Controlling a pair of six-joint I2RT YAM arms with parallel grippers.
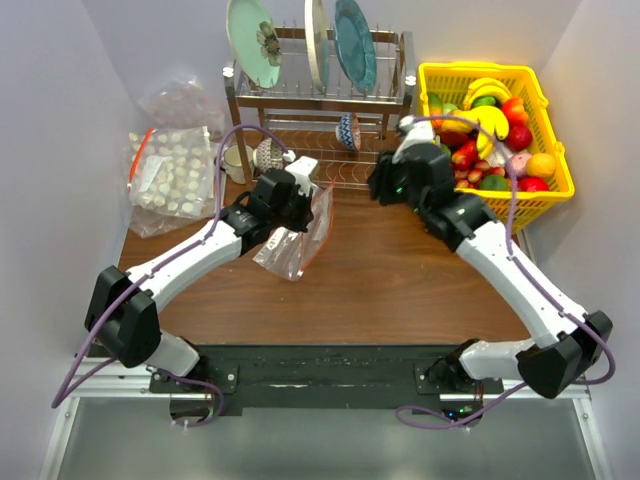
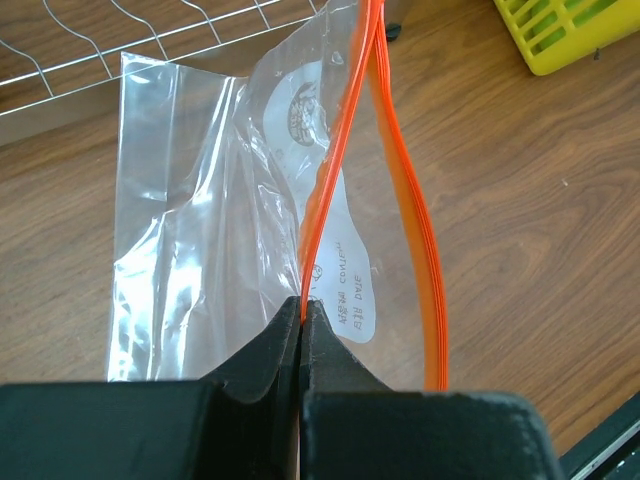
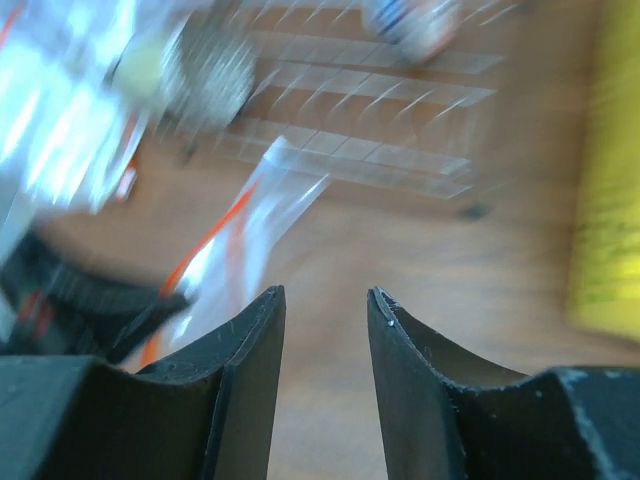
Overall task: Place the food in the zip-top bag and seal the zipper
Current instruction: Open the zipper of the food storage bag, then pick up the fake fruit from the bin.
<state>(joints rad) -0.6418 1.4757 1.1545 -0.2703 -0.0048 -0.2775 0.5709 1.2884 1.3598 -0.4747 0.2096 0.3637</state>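
Wooden table (image 1: 400, 290), toy fruit (image 1: 490, 120) all in the yellow basket (image 1: 475, 68) at the back right; left gripper (image 2: 303, 308) clenched on 1 lip of the red zipper (image 2: 335, 170), holding the zip-top bag (image 1: 297, 240) up with its mouth ajar; right gripper (image 3: 325, 295) released and empty between bag and basket; I'd have it fetch 1 fruit while the left holds that lip steady.

Brown wooden tabletop (image 1: 400, 290), bearing a metal wire dish rack (image 1: 300, 100) at the rear, a yellow plastic lattice basket (image 1: 478, 70) at right, and a clear bag of pale lumps (image 1: 172, 178) at left.
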